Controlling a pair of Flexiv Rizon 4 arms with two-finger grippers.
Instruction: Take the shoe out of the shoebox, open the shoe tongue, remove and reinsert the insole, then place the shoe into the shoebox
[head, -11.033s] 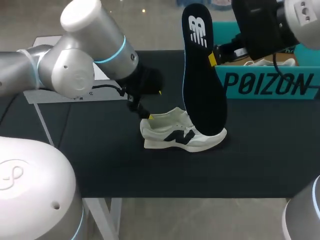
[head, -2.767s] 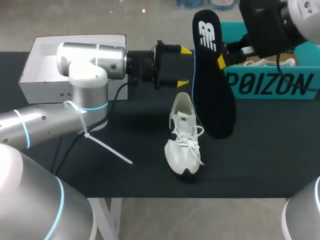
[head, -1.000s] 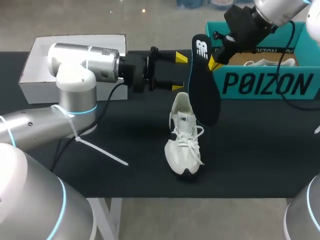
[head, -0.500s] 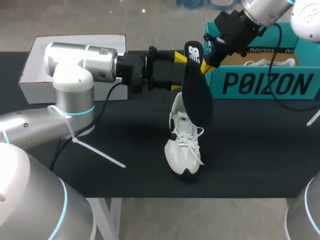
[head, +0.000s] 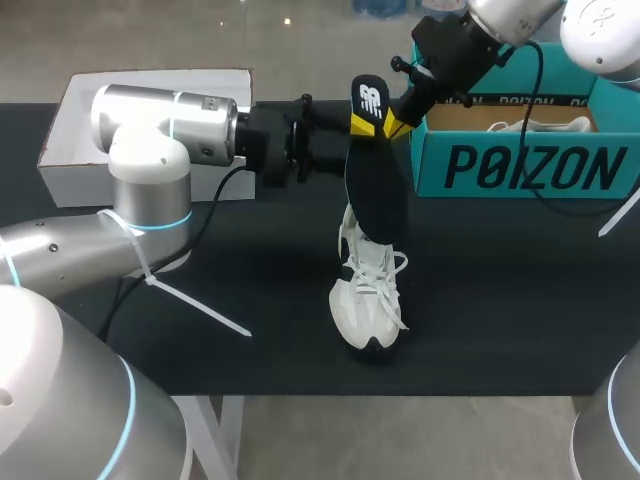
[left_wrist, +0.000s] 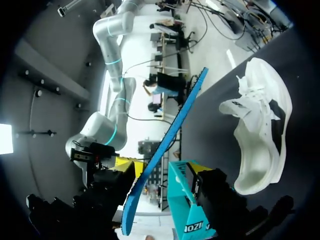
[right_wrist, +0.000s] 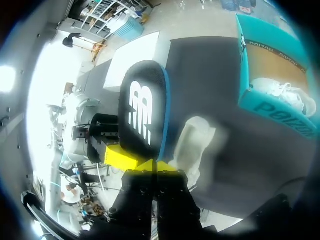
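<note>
A white sneaker (head: 368, 285) (left_wrist: 260, 135) lies on the black table with its toe toward the front edge; it also shows ahead of the left gripper. Above its heel the black insole (head: 372, 175) with a blue edge hangs upright. My right gripper (head: 396, 122) is shut on the insole's edge near the heel end, as the right wrist view shows: right gripper (right_wrist: 150, 162), insole (right_wrist: 142, 110). My left gripper (head: 352, 145) reaches in from the left. Its fingers stand apart with the insole (left_wrist: 165, 150) edge-on between them, left gripper (left_wrist: 160, 167), a gap still on one side.
The teal shoebox (head: 520, 165) stands at the back right with another white shoe (head: 545, 125) inside. A white box (head: 75, 150) sits at the back left behind my left arm. The sneaker appears blurred under the insole (right_wrist: 192, 142).
My right arm has carried the insole left and lower, in between the left gripper's fingers. The left fingers have narrowed around it. The sneaker has been turned toe toward the front edge.
</note>
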